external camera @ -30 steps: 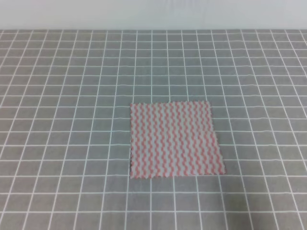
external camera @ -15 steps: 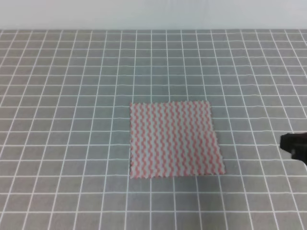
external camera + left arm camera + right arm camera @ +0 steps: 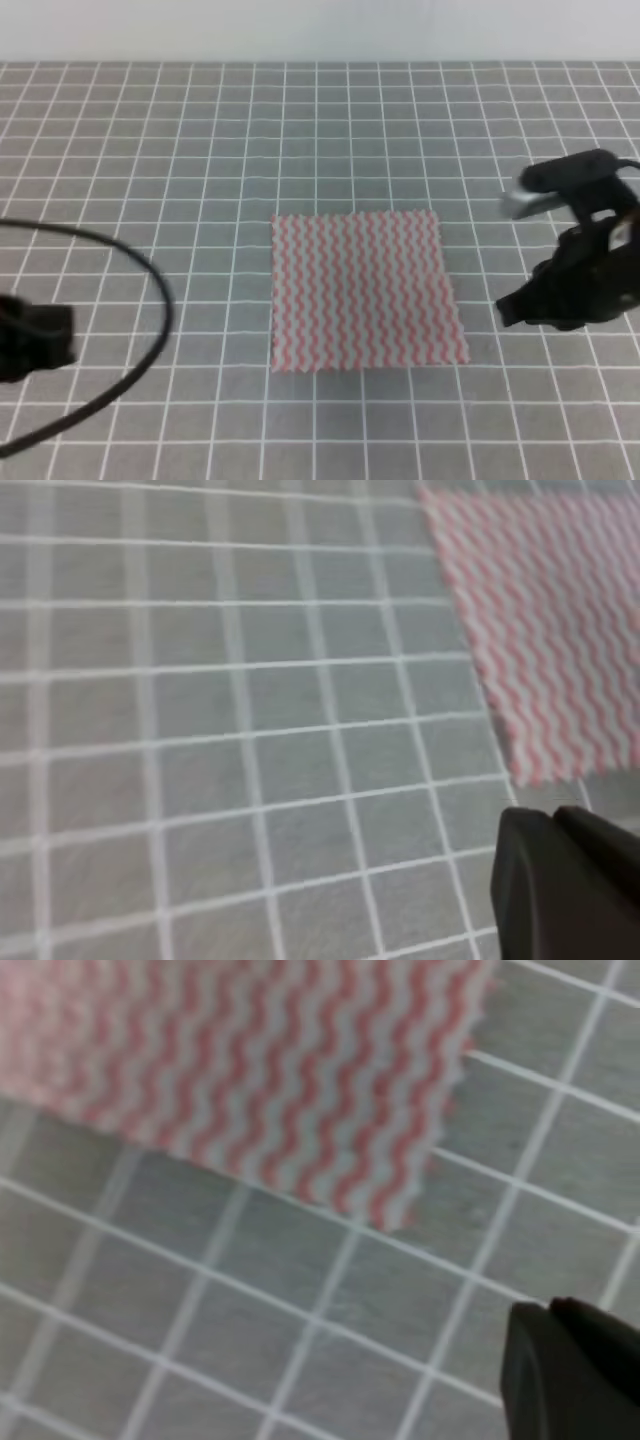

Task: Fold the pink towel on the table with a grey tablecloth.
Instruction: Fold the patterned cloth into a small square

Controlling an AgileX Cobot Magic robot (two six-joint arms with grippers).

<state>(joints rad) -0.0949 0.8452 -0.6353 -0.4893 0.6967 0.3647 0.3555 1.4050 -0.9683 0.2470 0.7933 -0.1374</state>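
- I am looking down at the surface [image 3: 150, 150] with its grey cloth and thin white lines.
- The pink towel [image 3: 365, 291] is lying flat and open in the middle of the surface, a bit nearer the front edge than the back edge.
- Its pink and white wavy stripes are showing, and its edges are looking a little fuzzy.
- My right tool [image 3: 520, 308] is hanging over the surface near the right edge, just beside the right side of the towel but not touching it.
- The right tool is holding nothing. I cannot tell how far it is open, because it is dark and blurry.
- In the right wrist view only a dark tip of the right tool is showing at the bottom right corner, and one corner of the towel is lying close by.
- My left tool [image 3: 40, 338] is sitting over the left edge of the surface, well apart from the towel.
- A black cable [image 3: 150, 360] is curving around beside it.
- The left tool is holding nothing too. I cannot tell if it is open, since only a dark blurry lump is showing.
- In the left wrist view the towel is lying off at the top right.
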